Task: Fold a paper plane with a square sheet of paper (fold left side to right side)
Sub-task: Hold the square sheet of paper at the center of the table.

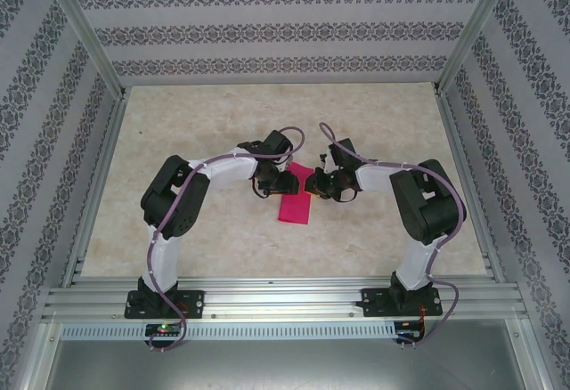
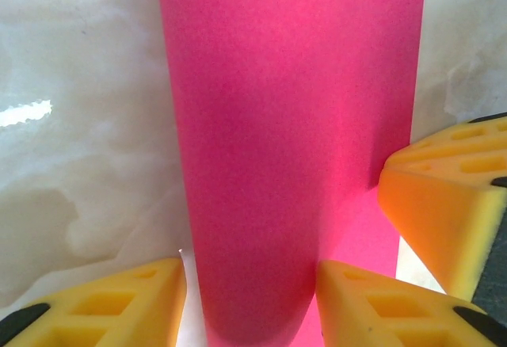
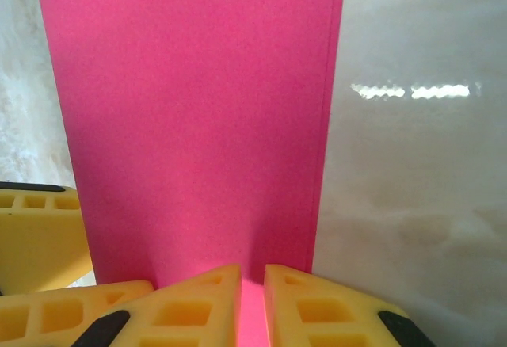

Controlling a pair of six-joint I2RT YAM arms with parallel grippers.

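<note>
1. Left tool (image 2: pixel 249 284): the fingers are held apart, astride a rounded hump of the square sheet of paper (image 1: pixel 295 205). A sliver of bench (image 1: pixel 178 123) is seen between one finger and the hump, so no clamp is judged.
2. Right tool (image 3: pixel 252 276): the fingers are drawn almost together at one end of the sheet, with a thin pink slit between them. Whether the paper is nipped there cannot be told.
3. From above, the sheet is seen as a narrow doubled strip near the middle of the bench. Its far end lies between the two tools and the rest runs toward the near edge.
4. In the right wrist view a doubled edge is noted along one long side. The left-to-right fold is therefore judged laid over but not yet pressed flat, given the hump.
5. Risk: the hump could spring back open if the layers are released before a crease is set.
6. Risk: the crease could be set skew if the hump is pressed down off its line, or if the top layer is dragged across the lower one.
7. Risk: the bench looks glossy, so the whole sheet could be slid by a sideways push.
8. Risk: the tools are placed just beside each other, and one finger (image 2: pixel 444 196) of the right tool is seen close to the left tool. Contact between them could be caused by a small move inward.
</note>
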